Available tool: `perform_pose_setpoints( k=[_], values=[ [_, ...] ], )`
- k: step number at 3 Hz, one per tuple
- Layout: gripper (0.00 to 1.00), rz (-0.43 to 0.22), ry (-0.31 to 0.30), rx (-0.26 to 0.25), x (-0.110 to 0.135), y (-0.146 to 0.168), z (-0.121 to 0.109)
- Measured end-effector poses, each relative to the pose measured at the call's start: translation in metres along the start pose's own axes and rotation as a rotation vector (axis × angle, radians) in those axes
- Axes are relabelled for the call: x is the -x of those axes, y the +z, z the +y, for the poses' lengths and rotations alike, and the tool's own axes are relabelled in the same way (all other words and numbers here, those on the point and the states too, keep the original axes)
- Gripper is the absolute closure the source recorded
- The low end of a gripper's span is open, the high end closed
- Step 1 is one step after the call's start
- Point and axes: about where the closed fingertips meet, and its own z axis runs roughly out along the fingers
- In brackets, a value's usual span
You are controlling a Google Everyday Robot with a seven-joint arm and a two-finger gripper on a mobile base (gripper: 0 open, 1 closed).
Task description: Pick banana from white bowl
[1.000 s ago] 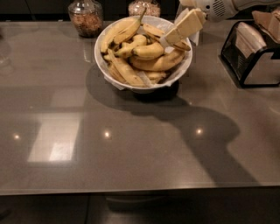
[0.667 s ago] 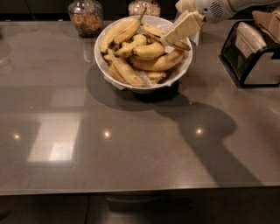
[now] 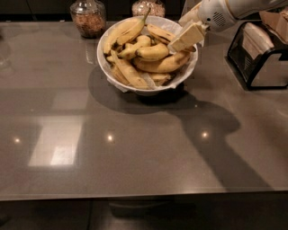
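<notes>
The white bowl (image 3: 107,67) stands at the back middle of the dark table, heaped with several yellow bananas. The long, nearly straight banana (image 3: 130,72) with brown streaks lies along the front left of the heap. My gripper (image 3: 177,35) comes in from the upper right and hangs over the bowl's right side, just above the bananas there. Its cream fingers (image 3: 186,36) stand apart, open and empty. It is well right of the streaked banana. A plump curved banana (image 3: 164,65) lies under the gripper.
Two glass jars (image 3: 89,18) (image 3: 148,6) stand behind the bowl. A black wire holder with paper (image 3: 261,51) stands at the right edge. The table's front edge (image 3: 144,197) runs across the bottom.
The gripper has shifted slightly down and left, closer to the bananas at the bowl's right side. The bowl and bananas have not moved.
</notes>
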Motion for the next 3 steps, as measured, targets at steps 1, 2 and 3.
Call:
perform_pose_setpoints(
  k=[1,2,3],
  values=[
    [0.34,0.020,0.001,0.017,-0.006,0.014,-0.001],
    [0.37,0.030,-0.001,0.031,-0.009,0.026,-0.003],
    [0.55,0.037,0.001,0.038,-0.011,0.037,-0.004]
  ],
)
